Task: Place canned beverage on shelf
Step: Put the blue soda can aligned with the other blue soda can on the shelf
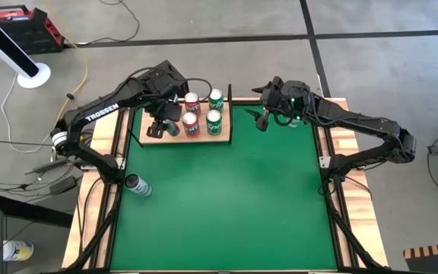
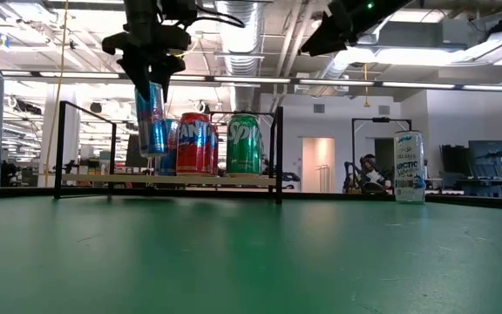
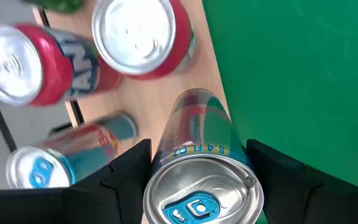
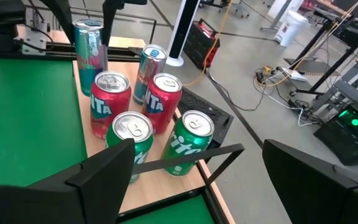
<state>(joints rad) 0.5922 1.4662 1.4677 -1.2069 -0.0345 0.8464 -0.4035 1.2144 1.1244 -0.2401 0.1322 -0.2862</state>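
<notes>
- Left end effector [image 2: 151, 74] is clamped on a slim blue can [image 2: 152, 120], one finger on each side near the rim. Left wrist view confirms the can sits squarely between the fingers, top facing the camera.
- Key relation: the can hangs upright, long axis vertical, right over the shelf [image 1: 152, 139] at its left end. In the low view its base looks just above the board, maybe touching; I can't tell which.
- So the move I'd call next is straight down, then release. No sideways travel needed as far as I can judge.
- Neighbours on the shelf: two red cans [image 1: 191, 114], two green cans [image 1: 214, 109] and another slim blue can [image 4: 149, 73] standing just behind the held one.
- Clearance is tight on the red-can side: the nearest red can [image 3: 143, 37] is close to the held can, so opening the fingers could nudge it.
- The black uprights [image 2: 277, 155] sit at the shelf's ends, well apart from the drop spot.
- Right end effector [image 1: 263, 116] hovers above the worktop [image 1: 234, 198] just right of the shelf, fingers spread, holding nothing.
- Spare cans off the shelf: one standing at the worktop's left edge [image 1: 137, 184], one tall white can [image 2: 409, 166] near the right arm.
</notes>
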